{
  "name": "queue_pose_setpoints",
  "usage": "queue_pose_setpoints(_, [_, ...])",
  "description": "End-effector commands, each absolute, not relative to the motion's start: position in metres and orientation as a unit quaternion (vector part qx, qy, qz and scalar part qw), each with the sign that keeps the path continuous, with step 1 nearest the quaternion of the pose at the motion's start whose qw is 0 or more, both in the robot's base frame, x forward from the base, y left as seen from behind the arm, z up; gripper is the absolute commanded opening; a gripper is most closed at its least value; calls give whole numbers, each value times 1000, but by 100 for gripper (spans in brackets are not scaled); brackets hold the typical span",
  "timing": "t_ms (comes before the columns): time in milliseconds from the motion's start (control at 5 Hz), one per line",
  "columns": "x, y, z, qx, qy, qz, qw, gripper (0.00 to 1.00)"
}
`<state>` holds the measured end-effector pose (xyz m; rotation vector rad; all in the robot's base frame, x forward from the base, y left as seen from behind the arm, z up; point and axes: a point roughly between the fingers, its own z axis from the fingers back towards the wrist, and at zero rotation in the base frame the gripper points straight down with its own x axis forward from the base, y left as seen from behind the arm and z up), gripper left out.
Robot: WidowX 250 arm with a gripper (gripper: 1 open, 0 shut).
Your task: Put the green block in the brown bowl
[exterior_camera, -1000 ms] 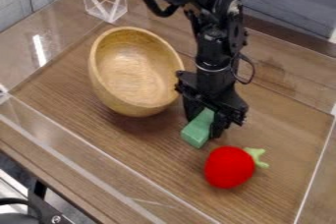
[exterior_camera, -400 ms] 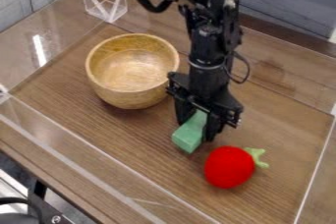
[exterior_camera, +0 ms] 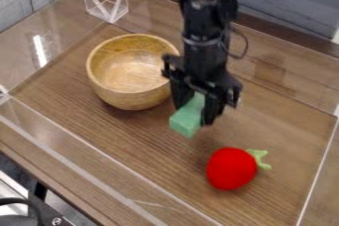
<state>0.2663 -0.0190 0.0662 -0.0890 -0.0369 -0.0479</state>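
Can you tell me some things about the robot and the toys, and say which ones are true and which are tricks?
1. The black robot gripper is holding the small light-green rectangular block. True.
2. The green block is already inside the round light-brown wooden bowl. False: it hangs in the gripper just to the right of the bowl, outside it.
3. The red strawberry-like toy sits on the wooden table, away from the gripper. True.
4. The wooden bowl has the strawberry toy in it. False: the bowl looks empty.
5. The gripper points down at the table. True.
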Motion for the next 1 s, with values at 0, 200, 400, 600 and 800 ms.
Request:
queue_pose_setpoints(0, [273, 1, 95, -47, -60, 12, 997, 0])
queue_pose_setpoints(200, [273, 33, 97, -42, -65, 57, 995, 0])
queue_pose_setpoints(400, [274, 44, 93, -41, -68, 72, 994, 0])
queue_pose_setpoints(600, [271, 39, 92, -44, -68, 69, 994, 0])
queue_pose_setpoints(800, [272, 46, 107, -46, -69, 79, 993, 0])
